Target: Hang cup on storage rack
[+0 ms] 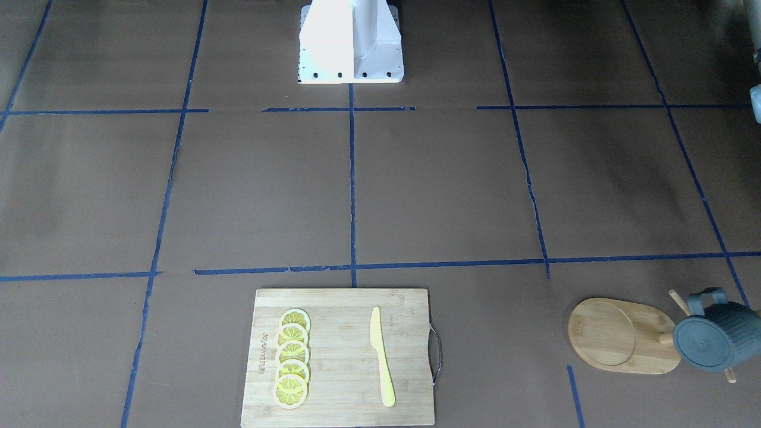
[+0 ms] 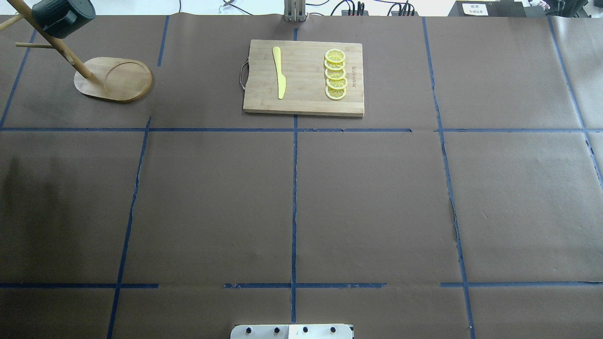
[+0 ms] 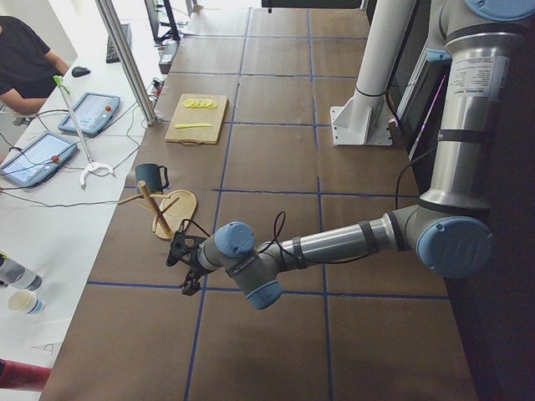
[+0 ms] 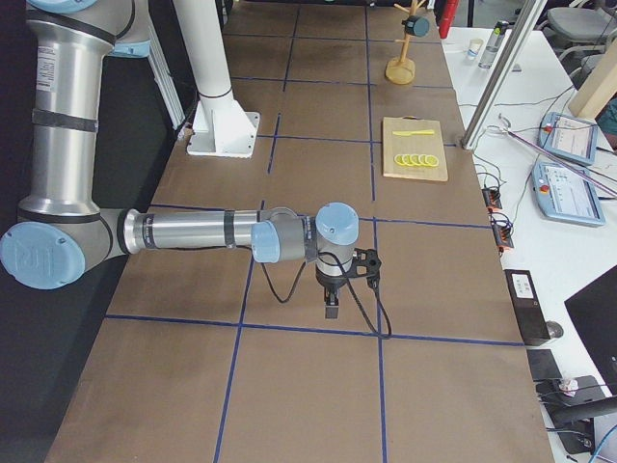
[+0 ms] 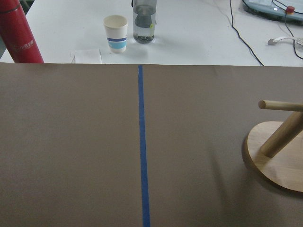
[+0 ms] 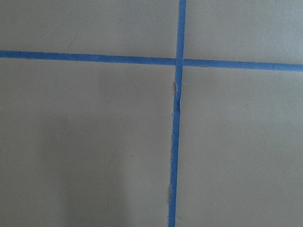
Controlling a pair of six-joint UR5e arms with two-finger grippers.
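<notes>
The dark grey-blue cup (image 1: 713, 339) hangs high on the wooden storage rack (image 1: 618, 336), its handle by a thin peg. No gripper touches it. The cup (image 2: 63, 16) and the rack (image 2: 115, 79) stand at the table's far left corner in the overhead view. The left wrist view shows only the rack's base and post (image 5: 279, 156). My left gripper (image 3: 185, 266) hovers well above the table a short way from the rack. My right gripper (image 4: 331, 311) points down over bare table, far from the rack. Both grippers are open.
A bamboo cutting board (image 2: 304, 77) holds a yellow knife (image 2: 279, 73) and lemon slices (image 2: 335, 74) at the far middle. A paper cup (image 5: 116, 32), a bottle (image 5: 144, 21) and a red flask (image 5: 19, 33) stand on the white side table beyond the edge.
</notes>
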